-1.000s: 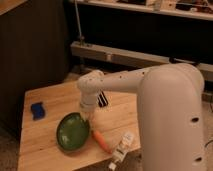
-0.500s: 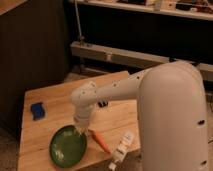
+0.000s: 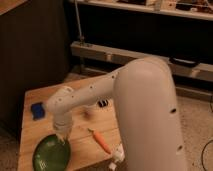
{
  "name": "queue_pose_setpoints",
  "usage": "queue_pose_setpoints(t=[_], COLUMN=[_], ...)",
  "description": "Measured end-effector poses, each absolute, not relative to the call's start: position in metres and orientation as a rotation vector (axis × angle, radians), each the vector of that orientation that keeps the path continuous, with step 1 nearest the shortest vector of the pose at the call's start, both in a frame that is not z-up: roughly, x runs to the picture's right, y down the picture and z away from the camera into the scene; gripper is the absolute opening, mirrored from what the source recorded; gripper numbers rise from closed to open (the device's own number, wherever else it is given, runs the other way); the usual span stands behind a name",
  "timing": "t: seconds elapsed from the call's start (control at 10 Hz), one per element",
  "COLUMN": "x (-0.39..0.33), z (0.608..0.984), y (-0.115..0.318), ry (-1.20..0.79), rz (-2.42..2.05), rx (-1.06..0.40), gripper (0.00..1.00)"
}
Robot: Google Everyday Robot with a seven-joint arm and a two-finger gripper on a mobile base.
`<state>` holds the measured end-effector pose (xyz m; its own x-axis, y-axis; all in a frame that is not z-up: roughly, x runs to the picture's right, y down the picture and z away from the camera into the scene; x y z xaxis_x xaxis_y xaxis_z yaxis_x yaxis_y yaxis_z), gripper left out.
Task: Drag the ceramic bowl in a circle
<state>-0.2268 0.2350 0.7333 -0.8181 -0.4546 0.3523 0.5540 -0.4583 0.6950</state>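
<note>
Bowl (image 3: 51, 154) now sits at the near-left corner of the table (image 3: 35, 131); over the last second it has slid nearer and leftward, so I reckon the circle is underway, arc only partly swept. Nothing in it that I can see, just glints. Gripper (image 3: 62, 135) is clenched, down on the bowl's far-right rim; can't tell if it pinches it. Carrot (image 3: 100, 141) lies right of the bowl, apart, blue block (image 3: 37, 111) far-left
</note>
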Motion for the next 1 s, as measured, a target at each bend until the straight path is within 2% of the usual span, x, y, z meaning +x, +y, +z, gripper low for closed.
queue_pose_setpoints(t=[0.3,0.7,1.0], x=[-0.248,-0.197,-0.142], z=[0.754,0.796,0.801], y=[0.193,0.137,0.138], ry=[-1.117,-1.022,-0.977], rz=[-2.240,-2.116,-2.044], rx=[-0.150,-0.226,-0.294], gripper=[0.00,0.00,0.00])
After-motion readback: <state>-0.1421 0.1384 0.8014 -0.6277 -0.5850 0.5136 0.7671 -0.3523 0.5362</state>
